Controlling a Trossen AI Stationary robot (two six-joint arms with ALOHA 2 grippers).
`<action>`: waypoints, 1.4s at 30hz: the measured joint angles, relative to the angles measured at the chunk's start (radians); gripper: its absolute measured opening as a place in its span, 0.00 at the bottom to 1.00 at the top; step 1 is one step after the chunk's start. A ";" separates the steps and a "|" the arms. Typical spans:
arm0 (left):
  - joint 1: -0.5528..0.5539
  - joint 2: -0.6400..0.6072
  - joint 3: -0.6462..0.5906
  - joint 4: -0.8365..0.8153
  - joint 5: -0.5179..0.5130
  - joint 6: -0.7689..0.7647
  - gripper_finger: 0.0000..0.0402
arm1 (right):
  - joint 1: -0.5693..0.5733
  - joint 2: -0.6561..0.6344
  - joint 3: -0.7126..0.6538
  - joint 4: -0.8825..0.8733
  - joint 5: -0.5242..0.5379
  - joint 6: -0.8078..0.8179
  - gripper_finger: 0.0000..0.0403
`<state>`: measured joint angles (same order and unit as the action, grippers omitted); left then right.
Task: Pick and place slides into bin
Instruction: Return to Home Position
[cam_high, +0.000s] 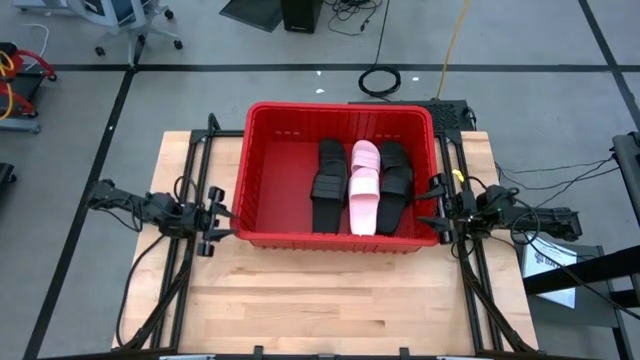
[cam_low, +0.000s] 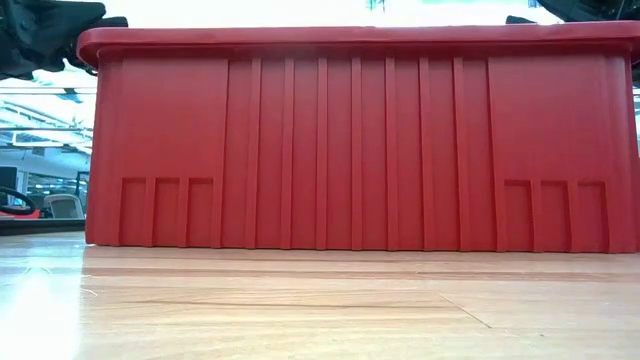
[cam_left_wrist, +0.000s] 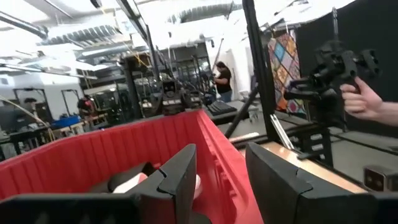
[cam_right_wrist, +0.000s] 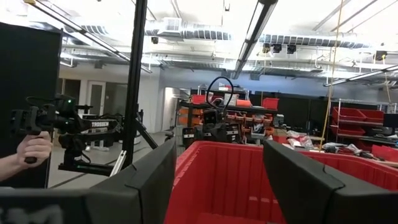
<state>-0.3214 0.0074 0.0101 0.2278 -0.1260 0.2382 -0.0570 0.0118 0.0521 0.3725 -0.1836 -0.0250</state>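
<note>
My left end effector (cam_high: 215, 220) and right end effector (cam_high: 440, 210) are hovering partly open, flanking the red bin (cam_high: 340, 107), which is holding black and pink slides (cam_high: 365, 190).

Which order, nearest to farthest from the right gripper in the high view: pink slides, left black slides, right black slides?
1. Right black slides, at the bin's right side, next to the right gripper.
2. Pink slides, middle.
3. Left black slides, left side.

The left tool (cam_left_wrist: 221, 158), fingers (cam_left_wrist: 177, 177) spread, hung beside the red bin (cam_left_wrist: 87, 155), a pink slide (cam_left_wrist: 132, 183) inside; a person's hand (cam_left_wrist: 362, 99) gripped a black rig (cam_left_wrist: 333, 68).
</note>
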 joint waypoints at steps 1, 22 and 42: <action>-0.001 0.000 0.000 -0.009 0.003 0.000 0.37 | 0.000 0.000 0.000 -0.002 -0.001 -0.003 0.58; 0.000 0.000 -0.001 -0.033 -0.044 -0.015 0.37 | 0.000 -0.001 0.000 -0.079 0.026 -0.041 0.57; 0.000 0.001 -0.001 0.112 -0.093 -0.303 0.37 | 0.000 0.001 -0.001 -0.039 0.027 -0.041 0.56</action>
<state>-0.3211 0.0083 0.0093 0.3394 -0.2194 -0.0644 -0.0570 0.0128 0.0513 0.3334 -0.1570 -0.0658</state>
